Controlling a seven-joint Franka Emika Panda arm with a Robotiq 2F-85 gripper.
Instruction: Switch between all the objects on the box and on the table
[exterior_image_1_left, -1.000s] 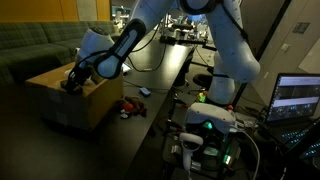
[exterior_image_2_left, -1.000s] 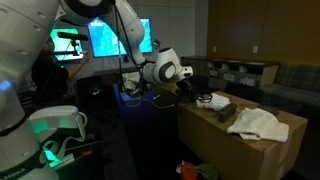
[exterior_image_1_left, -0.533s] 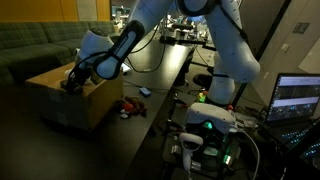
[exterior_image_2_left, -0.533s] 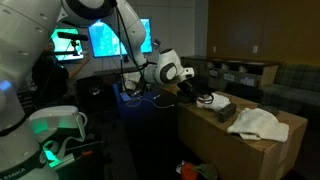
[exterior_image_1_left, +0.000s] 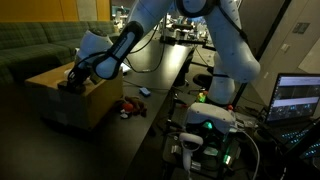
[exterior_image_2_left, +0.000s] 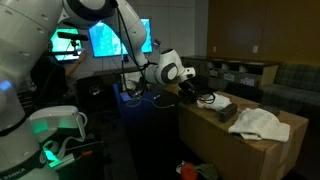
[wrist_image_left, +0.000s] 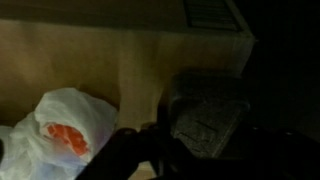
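My gripper (exterior_image_2_left: 191, 92) is at the black block (wrist_image_left: 205, 115) on the box (exterior_image_2_left: 215, 132); open or closed, I cannot tell. A skewed pinch could shove it off.

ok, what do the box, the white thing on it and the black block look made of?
box: likely cardboard, with matte tan flat faces and straight edges.
white cloth: soft fabric, matte, lying in crumpled folds.
black block: dark, with a finely textured top and rounded corners. It could be foam or plastic, but the view is too dim to settle it.
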